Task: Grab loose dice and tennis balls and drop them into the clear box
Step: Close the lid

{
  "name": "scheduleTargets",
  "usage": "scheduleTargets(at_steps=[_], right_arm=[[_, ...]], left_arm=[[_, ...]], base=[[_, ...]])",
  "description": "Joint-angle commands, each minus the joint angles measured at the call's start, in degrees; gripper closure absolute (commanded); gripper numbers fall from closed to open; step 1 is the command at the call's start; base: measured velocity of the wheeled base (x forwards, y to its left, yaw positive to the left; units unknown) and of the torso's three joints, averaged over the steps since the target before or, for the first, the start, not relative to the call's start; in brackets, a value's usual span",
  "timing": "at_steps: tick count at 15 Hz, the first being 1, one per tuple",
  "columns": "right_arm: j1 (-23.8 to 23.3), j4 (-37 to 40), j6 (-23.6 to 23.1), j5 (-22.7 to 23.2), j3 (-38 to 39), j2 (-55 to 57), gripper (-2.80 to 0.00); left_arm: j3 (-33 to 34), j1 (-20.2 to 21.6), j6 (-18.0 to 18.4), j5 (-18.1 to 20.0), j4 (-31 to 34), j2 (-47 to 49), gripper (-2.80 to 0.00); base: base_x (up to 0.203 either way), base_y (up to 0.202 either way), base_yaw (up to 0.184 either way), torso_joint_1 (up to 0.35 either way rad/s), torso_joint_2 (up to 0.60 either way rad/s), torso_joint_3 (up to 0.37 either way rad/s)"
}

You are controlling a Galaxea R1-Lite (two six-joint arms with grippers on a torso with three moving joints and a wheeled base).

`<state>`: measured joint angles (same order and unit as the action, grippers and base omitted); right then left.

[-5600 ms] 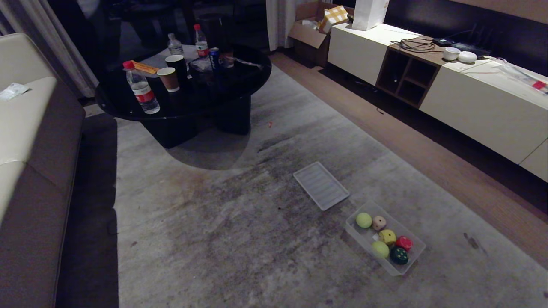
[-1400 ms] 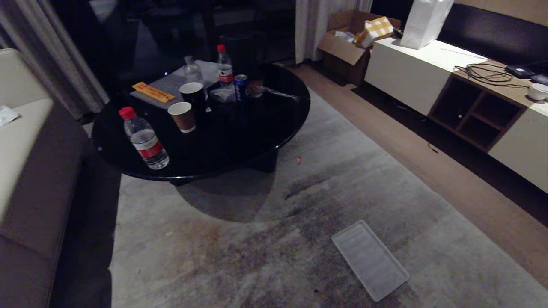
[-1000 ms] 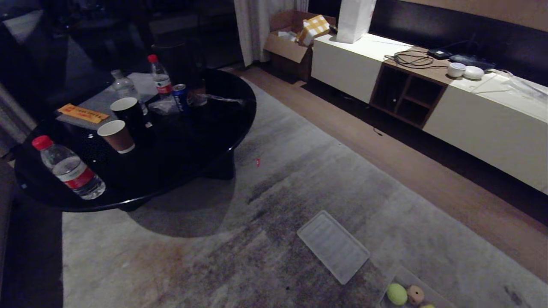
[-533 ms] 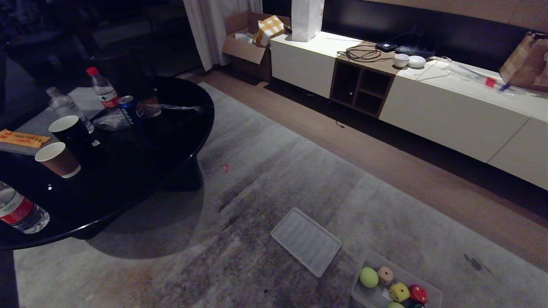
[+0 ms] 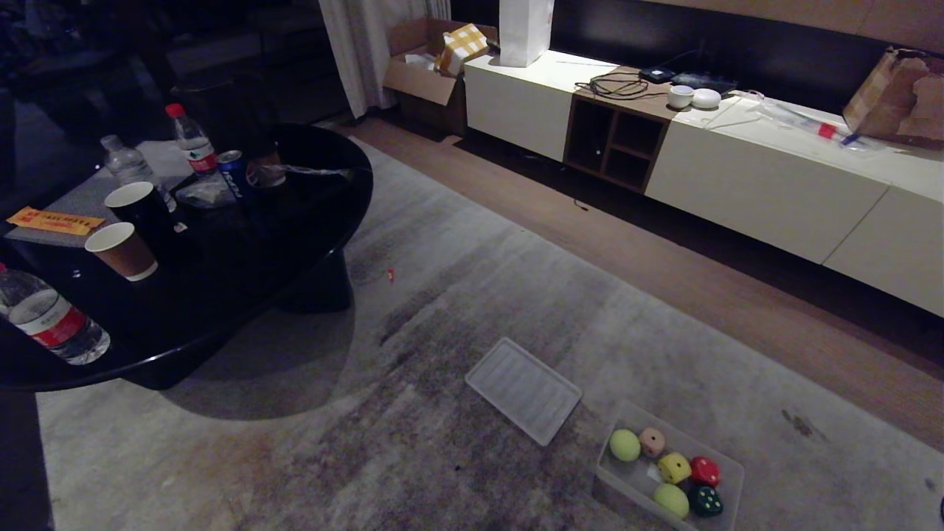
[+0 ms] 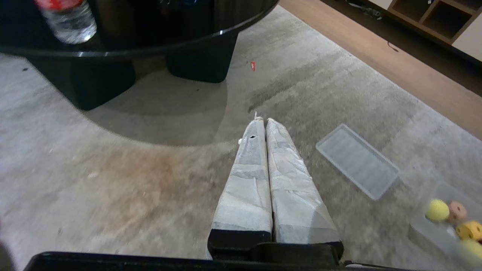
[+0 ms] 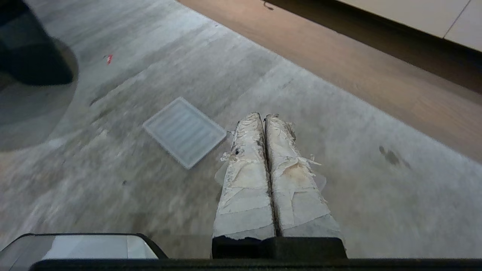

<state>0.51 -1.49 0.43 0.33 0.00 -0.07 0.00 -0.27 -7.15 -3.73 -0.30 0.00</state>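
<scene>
With both the left claw and right claw pressed closed and empty, watch you don't clip the clear box or its lid while driving.

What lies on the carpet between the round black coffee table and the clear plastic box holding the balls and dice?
In the head view, the flat ribbed clear lid panel lies between the round black coffee table and the clear plastic box; otherwise just grey carpet.

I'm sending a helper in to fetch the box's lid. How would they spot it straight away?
Start at the round black table and look across the grey rug toward the clear box of balls and dice. The lid lies flat on the rug just before that box: a see-through ribbed panel, empty and with no walls.
</scene>
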Motion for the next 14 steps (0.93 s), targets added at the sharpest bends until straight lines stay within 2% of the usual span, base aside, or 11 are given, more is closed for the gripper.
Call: scheduleTargets(at_steps=[1, 5, 9, 14], right_arm=[[0.0, 0.0, 0.0, 0.0, 0.6, 0.1, 0.00], [0.0, 0.0, 0.0, 0.0, 0.6, 0.1, 0.00], [0.0, 0.0, 0.0, 0.0, 0.6, 0.1, 0.00], [0.0, 0.0, 0.3, -0.1, 0.6, 0.1, 0.00]], left_arm=[[0.1, 0.0, -0.1, -0.1, 0.0, 0.1, 0.00], [0.1, 0.0, -0.1, -0.1, 0.0, 0.1, 0.00], [0.1, 0.0, -0.1, -0.1, -0.1, 0.1, 0.00], [0.1, 0.0, -0.3, -0.1, -0.1, 0.1, 0.00]], base=[[-0.186, 0.000, -0.003, 0.003, 0.01, 0.002], [-0.140, 0.000, -0.002, -0.001, 0.00, 0.005], [0.000, 0.000, 0.000, 0.000, 0.00, -0.033], [0.000, 0.000, 0.000, 0.005, 0.00, -0.187]])
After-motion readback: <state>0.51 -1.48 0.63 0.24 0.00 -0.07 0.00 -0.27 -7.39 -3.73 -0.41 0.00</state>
